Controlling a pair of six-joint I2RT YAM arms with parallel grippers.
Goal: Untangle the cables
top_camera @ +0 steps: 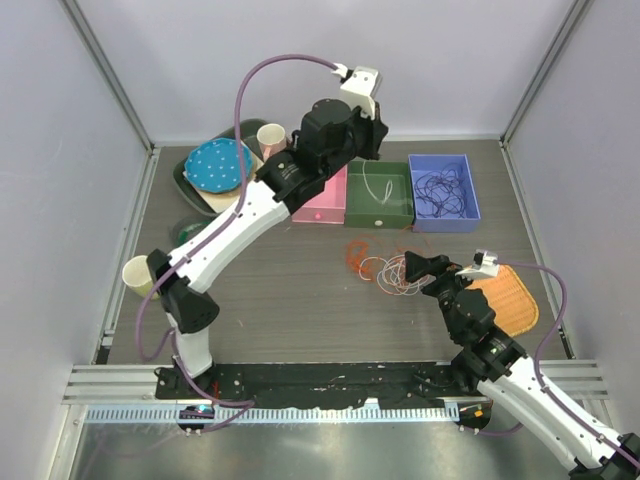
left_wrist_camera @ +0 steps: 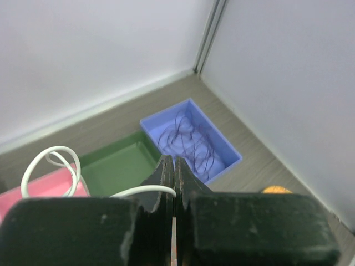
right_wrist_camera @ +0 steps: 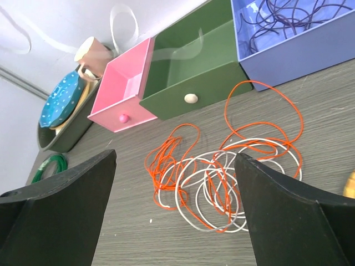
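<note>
Cables [right_wrist_camera: 222, 183] are mostly in one flat heap on the grey wood-grain bench [top_camera: 280, 300]. It's thin red-orange and white wire in loose round loops, all laced through each other. The heap runs longer left-to-right than front-to-back and sits just in front of the green box [right_wrist_camera: 188, 83]. The right fingers [right_wrist_camera: 66, 205], chunky black wedges, are spread wide either side of the heap with nothing in them. Higher up, the left fingers [left_wrist_camera: 163, 180] are pinched tight on a separate white cable [left_wrist_camera: 50, 160]. That one curls out sideways into a springy loop and dangles over the green box. A dark purple cable [top_camera: 440, 192] sits scribbled up in the blue box [right_wrist_camera: 288, 55]. A green coil [right_wrist_camera: 47, 166] lies flat beside the dark bin [right_wrist_camera: 61, 138] holding dishes.
</note>
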